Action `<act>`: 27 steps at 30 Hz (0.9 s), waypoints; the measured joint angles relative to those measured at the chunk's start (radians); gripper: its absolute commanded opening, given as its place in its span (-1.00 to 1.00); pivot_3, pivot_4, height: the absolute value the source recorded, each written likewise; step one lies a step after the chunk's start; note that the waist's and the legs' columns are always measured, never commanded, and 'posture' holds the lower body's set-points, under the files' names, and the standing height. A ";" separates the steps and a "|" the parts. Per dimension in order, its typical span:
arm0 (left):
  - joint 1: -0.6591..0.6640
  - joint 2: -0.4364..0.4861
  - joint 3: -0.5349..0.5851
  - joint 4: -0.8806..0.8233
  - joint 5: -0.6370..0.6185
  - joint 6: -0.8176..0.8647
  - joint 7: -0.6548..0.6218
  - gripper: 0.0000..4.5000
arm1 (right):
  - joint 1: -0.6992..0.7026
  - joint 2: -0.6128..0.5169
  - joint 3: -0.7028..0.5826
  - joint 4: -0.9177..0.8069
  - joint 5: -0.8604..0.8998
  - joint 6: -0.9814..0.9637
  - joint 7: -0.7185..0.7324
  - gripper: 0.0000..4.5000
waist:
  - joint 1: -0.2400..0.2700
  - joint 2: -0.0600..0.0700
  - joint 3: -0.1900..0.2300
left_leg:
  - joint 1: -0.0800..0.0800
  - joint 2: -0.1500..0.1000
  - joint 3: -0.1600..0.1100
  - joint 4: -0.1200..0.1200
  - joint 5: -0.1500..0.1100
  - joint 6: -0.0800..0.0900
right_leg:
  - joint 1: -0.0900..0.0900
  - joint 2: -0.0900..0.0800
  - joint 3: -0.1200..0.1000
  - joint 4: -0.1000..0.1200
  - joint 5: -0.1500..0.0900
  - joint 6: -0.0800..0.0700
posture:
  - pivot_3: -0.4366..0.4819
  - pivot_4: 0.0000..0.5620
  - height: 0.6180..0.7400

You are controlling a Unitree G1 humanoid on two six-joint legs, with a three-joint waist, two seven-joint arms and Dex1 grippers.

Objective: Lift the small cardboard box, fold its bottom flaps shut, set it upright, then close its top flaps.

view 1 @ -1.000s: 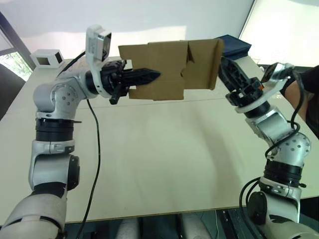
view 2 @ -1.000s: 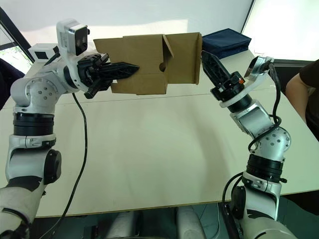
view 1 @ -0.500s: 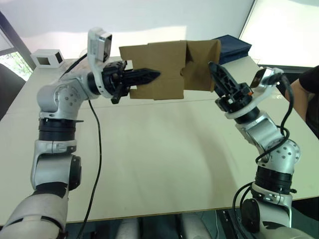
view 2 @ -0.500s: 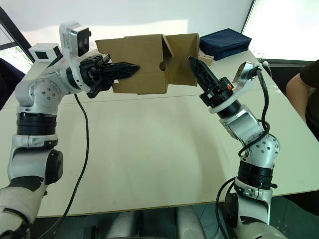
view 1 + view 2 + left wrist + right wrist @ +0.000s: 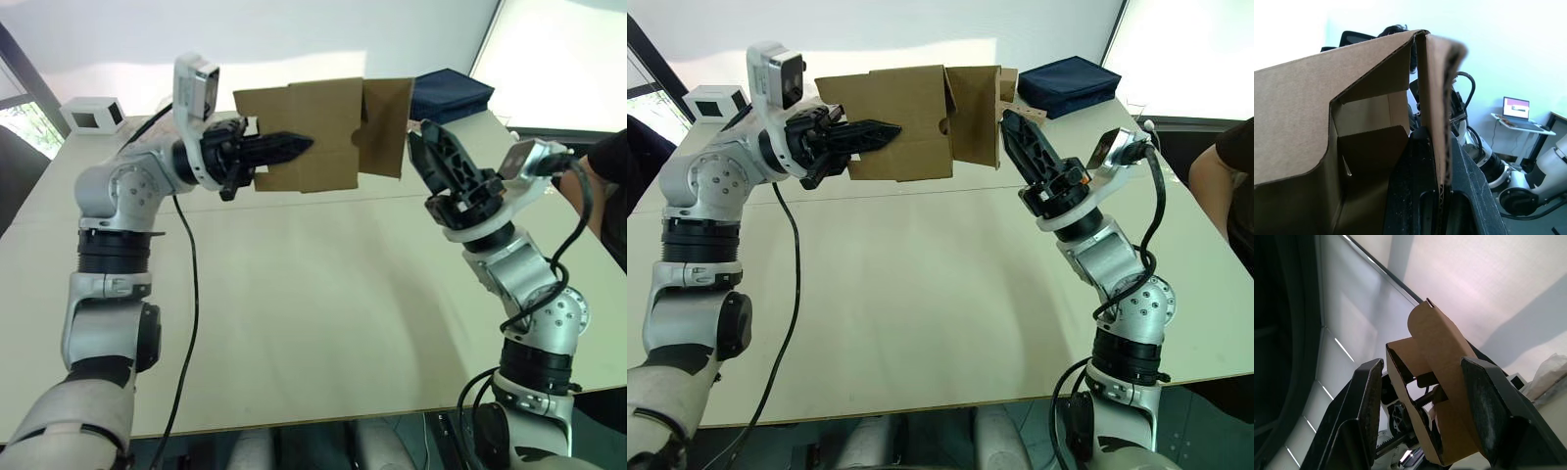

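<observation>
The small cardboard box (image 5: 313,137) hangs in the air above the far side of the table, lying on its side with its open ends to left and right. My left gripper (image 5: 299,147) is shut on its front wall; in the left wrist view a black finger (image 5: 1420,196) lies against the inside of that wall (image 5: 1435,98). The flap (image 5: 387,127) at the box's right end is swung partly inward. My right gripper (image 5: 431,152) stands open just right of that flap, fingers pointing up and left. In the right wrist view the flap (image 5: 1440,362) shows between the two fingers (image 5: 1366,421).
A white box with a dark window (image 5: 93,115) sits at the table's back left. A dark blue pouch (image 5: 451,93) lies at the back right. A person's arm (image 5: 600,186) shows at the right edge. The pale table (image 5: 313,313) stretches below both arms.
My right gripper has moved left toward the box. The right-end flap has swung inward and now looks narrower. The left arm and the box have barely moved.
</observation>
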 measured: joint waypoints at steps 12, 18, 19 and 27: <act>0.000 0.001 0.001 -0.004 0.000 0.002 0.001 -1.00 | -0.034 0.035 0.024 0.058 0.021 -0.011 -0.029 0.16 | 0.000 0.000 0.000 | 0.000 0.000 0.000 0.000 0.000 0.000 | 0.000 0.000 0.000 0.000 0.000 0.000 | -0.05 -0.47 1.00; 0.000 0.002 0.001 -0.016 0.000 0.003 0.001 -1.00 | -0.034 0.018 0.020 0.095 -0.064 -0.051 -0.007 0.16 | 0.000 0.000 0.000 | 0.000 0.000 0.000 0.000 0.000 0.000 | 0.000 0.000 0.000 0.000 0.000 0.000 | -0.05 -0.47 1.00; 0.000 0.002 0.001 -0.019 0.000 0.003 0.001 -1.00 | -0.031 0.007 0.020 0.096 -0.080 -0.055 0.004 0.16 | 0.000 0.000 0.000 | 0.000 0.000 0.000 0.000 0.000 0.000 | 0.000 0.000 0.000 0.000 0.000 0.000 | -0.05 -0.47 1.00; 0.000 0.009 0.005 -0.043 -0.029 0.022 -0.001 -1.00 | -0.009 -0.090 -0.047 0.123 -0.097 -0.056 0.050 0.16 | 0.000 0.000 0.000 | 0.000 0.000 0.000 0.000 0.000 0.000 | 0.000 0.000 0.000 0.000 0.000 0.000 | -0.05 -0.47 1.00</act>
